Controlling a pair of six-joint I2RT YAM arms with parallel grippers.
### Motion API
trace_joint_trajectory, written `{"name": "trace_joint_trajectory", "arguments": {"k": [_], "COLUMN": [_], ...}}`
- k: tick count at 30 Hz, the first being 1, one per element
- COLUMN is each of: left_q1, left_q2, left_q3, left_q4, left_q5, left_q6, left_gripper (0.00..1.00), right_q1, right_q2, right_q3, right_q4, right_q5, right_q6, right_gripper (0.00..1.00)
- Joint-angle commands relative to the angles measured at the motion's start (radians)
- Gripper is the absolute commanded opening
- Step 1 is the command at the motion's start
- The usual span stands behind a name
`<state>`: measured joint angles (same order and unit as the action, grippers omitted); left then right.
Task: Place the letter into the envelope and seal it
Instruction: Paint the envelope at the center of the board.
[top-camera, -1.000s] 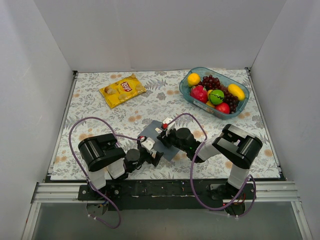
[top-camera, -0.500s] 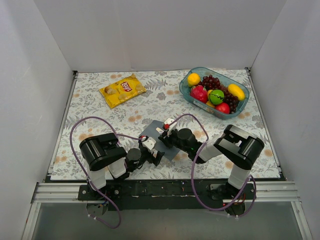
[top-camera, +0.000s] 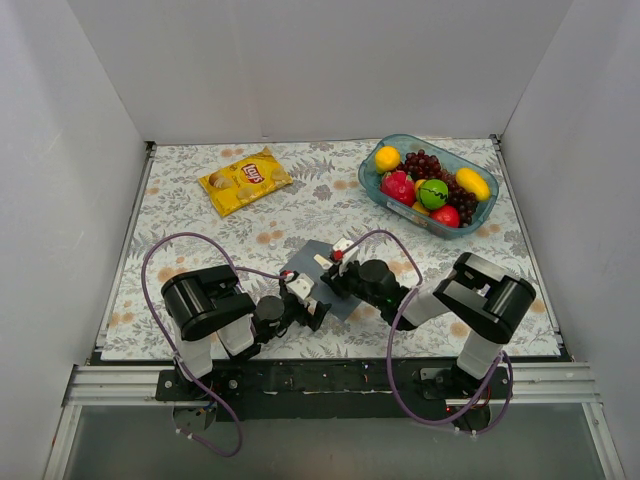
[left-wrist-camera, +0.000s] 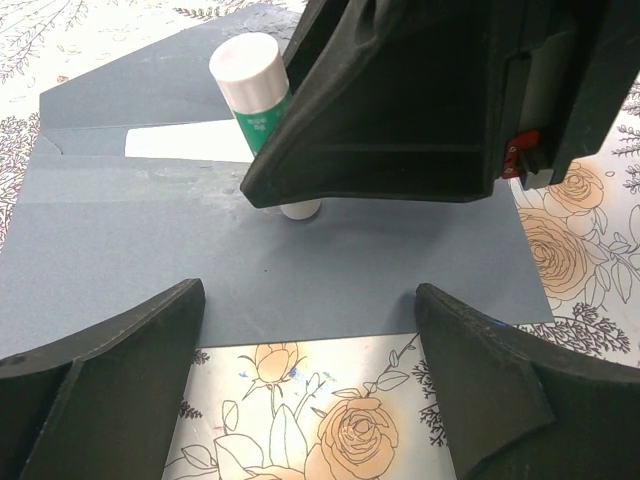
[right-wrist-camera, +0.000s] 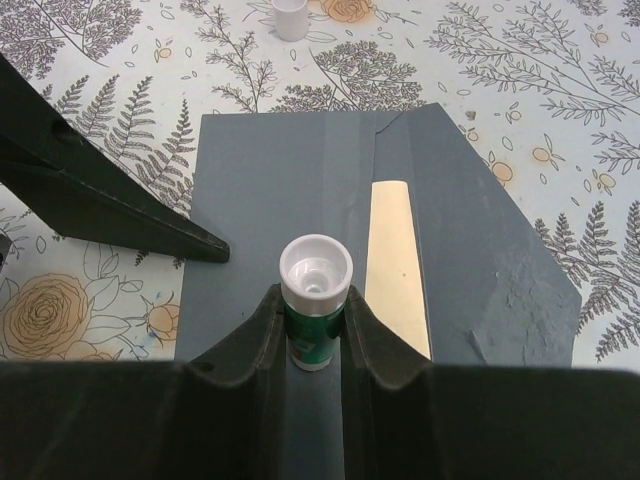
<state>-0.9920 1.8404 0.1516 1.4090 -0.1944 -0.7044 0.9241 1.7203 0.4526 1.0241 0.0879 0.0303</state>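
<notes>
A: Right tool (right-wrist-camera: 312, 300) status?
B: Narrow, clamped on the glue stick (right-wrist-camera: 315, 272). The stick is roughly upright, lower end touching the envelope (right-wrist-camera: 260, 200) just beside the mouth. Its cap (right-wrist-camera: 291, 18) lies loose on the bench (right-wrist-camera: 100, 60), farther out.
A: Letter?
B: The letter (right-wrist-camera: 395, 260) is inside, with only a cream strip showing at the mouth. The flap (right-wrist-camera: 490, 270) is open and flat. The envelope lies mid-bench, by the near edge.
A: Left tool?
B: Left tool (left-wrist-camera: 310, 300) is wide, holding nothing, straddling the envelope's edge on its own side.
A: Step?
B: Gluing, I'd say; insertion looks done. Next: lift the stick clear, fold the flap over the strip, press. The left should pin the envelope against sliding.
</notes>
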Motion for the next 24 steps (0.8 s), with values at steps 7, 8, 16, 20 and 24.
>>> {"name": "trace_joint_trajectory", "arguments": {"k": [7,8,16,20,24], "left_q1": [-0.002,0.000,-0.002,-0.002,-0.002], "left_q2": [0.051,0.051,0.051,0.049,0.048], "left_q3": [-0.020,-0.020,-0.020,-0.021,-0.023], "left_q4": [-0.119,-0.119,-0.119,-0.116,-0.113], "left_q5": [0.010,0.010,0.009,0.013,0.013], "left_q6": [-0.001,-0.003,-0.003,-0.001,-0.001], "left_gripper": [0.84,0.84,0.84,0.84,0.84], "right_q1": [0.002,0.002,0.002,0.001,-0.008], "right_q2": [-0.033,-0.040,-0.096,-0.146,-0.169], "right_q3": [-0.083,-0.087,-0.127,-0.095,-0.033], "right_q4": [-0.150,-0.154,-0.174,-0.191,-0.196], "right_q5": [0.029,0.030,0.049,0.058,0.050], "right_q6": [0.017,0.017,0.028,0.019,0.008], "right_gripper": [0.01,0.01,0.01,0.01,0.01]}}
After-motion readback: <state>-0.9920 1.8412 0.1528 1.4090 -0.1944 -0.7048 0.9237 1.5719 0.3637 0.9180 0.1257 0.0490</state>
